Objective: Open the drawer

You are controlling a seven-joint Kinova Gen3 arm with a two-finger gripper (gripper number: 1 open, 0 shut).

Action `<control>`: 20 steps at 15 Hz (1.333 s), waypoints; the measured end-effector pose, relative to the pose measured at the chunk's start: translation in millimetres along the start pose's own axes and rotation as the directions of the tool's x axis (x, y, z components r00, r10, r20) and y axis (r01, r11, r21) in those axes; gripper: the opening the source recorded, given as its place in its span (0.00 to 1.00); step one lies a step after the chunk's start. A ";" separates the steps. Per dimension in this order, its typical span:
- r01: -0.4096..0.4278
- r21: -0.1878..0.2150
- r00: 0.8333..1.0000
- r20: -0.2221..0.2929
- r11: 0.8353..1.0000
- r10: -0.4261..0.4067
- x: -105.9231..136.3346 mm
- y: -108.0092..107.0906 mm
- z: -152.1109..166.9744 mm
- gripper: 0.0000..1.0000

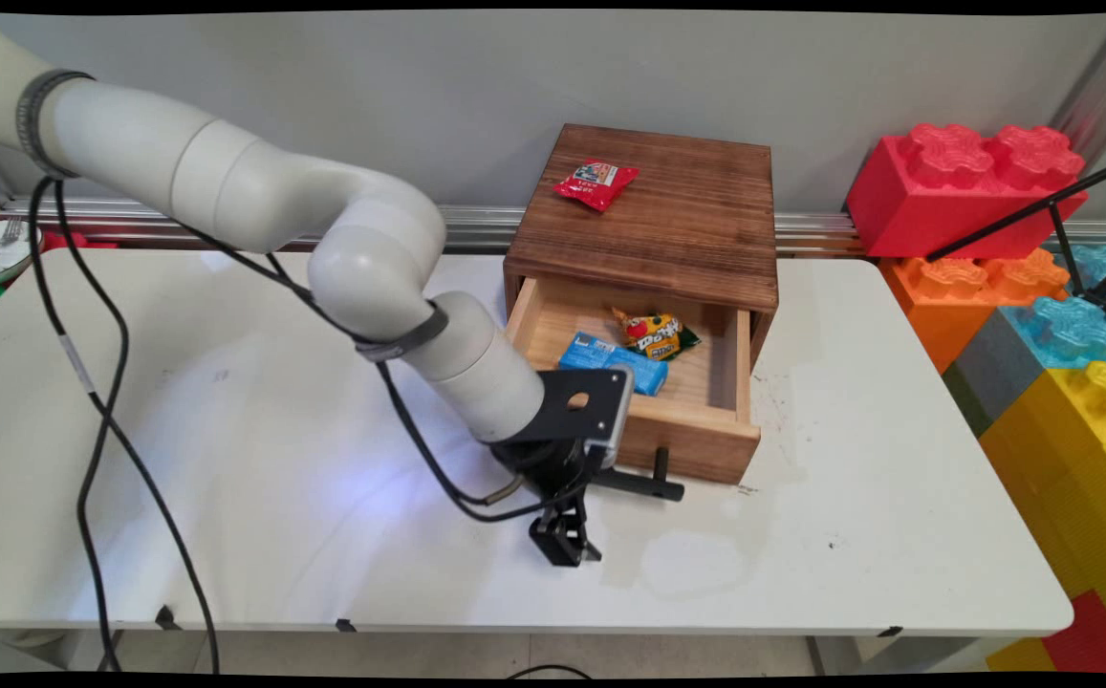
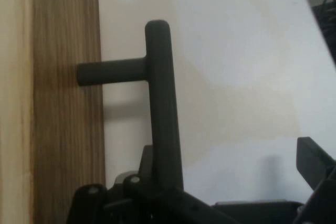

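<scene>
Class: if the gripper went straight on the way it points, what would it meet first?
Probably the white table, which fills the hand view ahead of the gripper; the drawer's black handle lies close alongside, depth unclear.

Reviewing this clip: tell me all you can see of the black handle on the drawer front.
The black handle is a matte T-shaped bar: a short stem set in the wooden drawer front, with a long crossbar parallel to it, above the white table. The drawer is pulled open. The gripper is open; the bar runs beside one finger; contact unclear.
</scene>
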 end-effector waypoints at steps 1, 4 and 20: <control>0.002 -0.004 1.000 0.001 1.000 -0.002 -0.7 6.3 -0.6 1.00; 0.007 -0.014 1.000 0.000 1.000 -0.007 -0.6 22.7 -1.9 1.00; 0.020 -0.060 0.999 -0.025 0.998 -0.022 7.7 74.4 -2.4 1.00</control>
